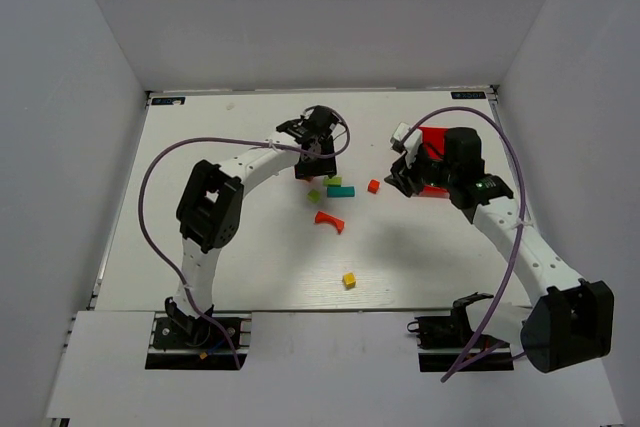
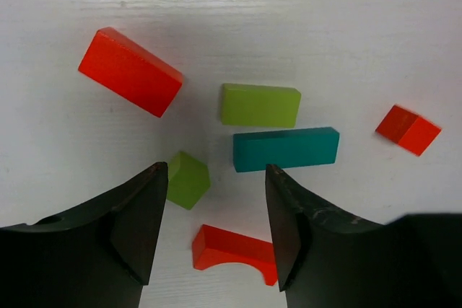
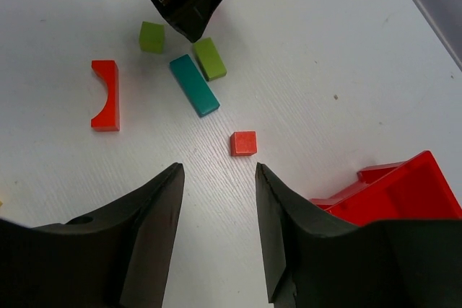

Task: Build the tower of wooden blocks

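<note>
Standing released and empty, left tool and right tool hang near the teal bar.

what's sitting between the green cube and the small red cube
The teal bar lies flat between the green cube and the small red cube, touching neither. The left wrist view shows it best, and the right wrist view agrees.
</note>
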Action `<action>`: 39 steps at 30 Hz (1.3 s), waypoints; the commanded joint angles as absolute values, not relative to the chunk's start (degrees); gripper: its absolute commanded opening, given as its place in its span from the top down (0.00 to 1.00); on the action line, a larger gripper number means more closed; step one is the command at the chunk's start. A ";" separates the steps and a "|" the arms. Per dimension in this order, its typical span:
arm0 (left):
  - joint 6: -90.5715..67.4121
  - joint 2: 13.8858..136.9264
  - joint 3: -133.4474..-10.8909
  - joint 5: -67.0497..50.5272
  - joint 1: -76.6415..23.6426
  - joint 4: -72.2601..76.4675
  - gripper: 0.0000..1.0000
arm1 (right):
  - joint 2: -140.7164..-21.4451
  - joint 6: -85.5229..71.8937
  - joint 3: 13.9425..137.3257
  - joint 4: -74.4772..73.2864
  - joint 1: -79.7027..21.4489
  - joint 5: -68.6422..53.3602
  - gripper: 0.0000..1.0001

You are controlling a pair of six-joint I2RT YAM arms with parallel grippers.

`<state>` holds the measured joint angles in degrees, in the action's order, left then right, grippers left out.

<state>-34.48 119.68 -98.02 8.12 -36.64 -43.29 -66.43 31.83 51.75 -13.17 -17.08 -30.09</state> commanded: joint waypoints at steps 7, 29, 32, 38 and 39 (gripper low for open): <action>-52.37 115.14 -97.92 17.31 -36.65 -43.33 0.31 | -63.38 31.20 52.03 -11.16 -17.40 -31.37 0.49; -59.33 121.99 -101.69 21.71 -35.60 -43.95 0.31 | -58.27 30.76 50.28 -11.52 -17.05 -33.14 0.48; -59.33 122.61 -101.69 22.32 -35.60 -44.47 0.31 | -57.92 30.76 50.10 -11.60 -17.14 -33.31 0.48; -59.33 124.36 -101.69 22.85 -34.45 -44.47 0.32 | -57.66 30.67 50.01 -11.60 -16.79 -33.48 0.48; -59.33 124.37 -101.69 22.85 -33.93 -44.47 0.34 | -57.66 30.67 49.92 -11.60 -16.87 -33.49 0.48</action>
<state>-58.54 124.49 -99.88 21.06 -35.14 -43.72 -59.16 31.59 50.70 -13.04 -17.10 -32.18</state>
